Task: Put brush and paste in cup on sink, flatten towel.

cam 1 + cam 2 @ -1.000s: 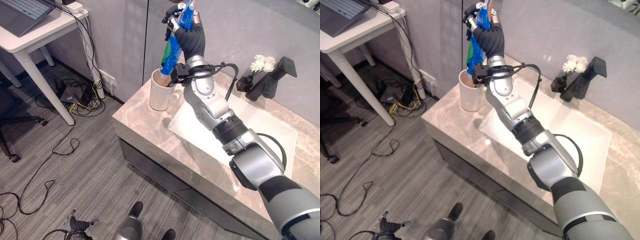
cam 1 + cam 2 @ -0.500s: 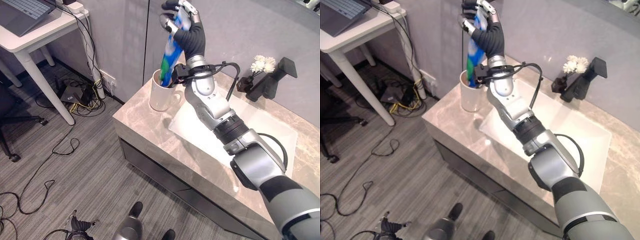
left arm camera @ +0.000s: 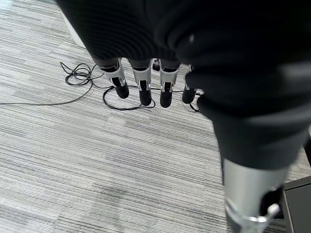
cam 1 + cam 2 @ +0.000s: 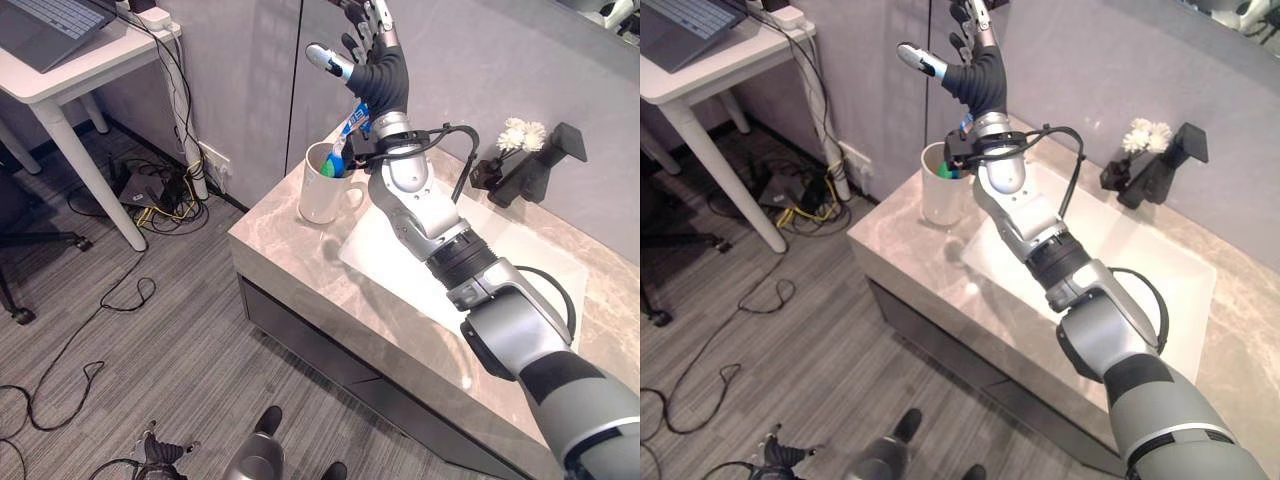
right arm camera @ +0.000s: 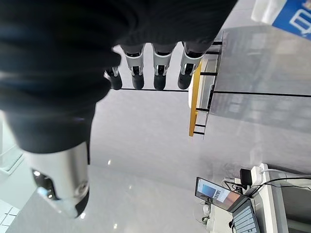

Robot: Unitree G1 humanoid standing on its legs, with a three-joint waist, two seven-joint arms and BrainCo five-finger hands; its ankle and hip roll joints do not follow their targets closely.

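Observation:
A white mug-shaped cup (image 4: 318,190) stands on the left corner of the marble sink counter (image 4: 300,260). A blue, white and green toothpaste tube (image 4: 344,140) stands in it, leaning against the rim, with its top poking out. Directly above the cup, my right hand (image 4: 372,62) is open, fingers spread upward and thumb out to the side, holding nothing. In the right wrist view its fingers (image 5: 155,68) are straight, and a corner of the tube (image 5: 284,14) shows. My left hand (image 3: 146,29) hangs open over the floor, fingers (image 3: 142,85) straight.
A white basin (image 4: 500,270) is set into the counter to the right of the cup. A black faucet (image 4: 530,165) and white flowers (image 4: 516,132) stand at the back. A white desk (image 4: 70,70) with a laptop and floor cables (image 4: 150,190) lie to the left.
My right hand has let go of the toothpaste tube. The tube has dropped deeper into the cup, and the fingers have spread open above it.

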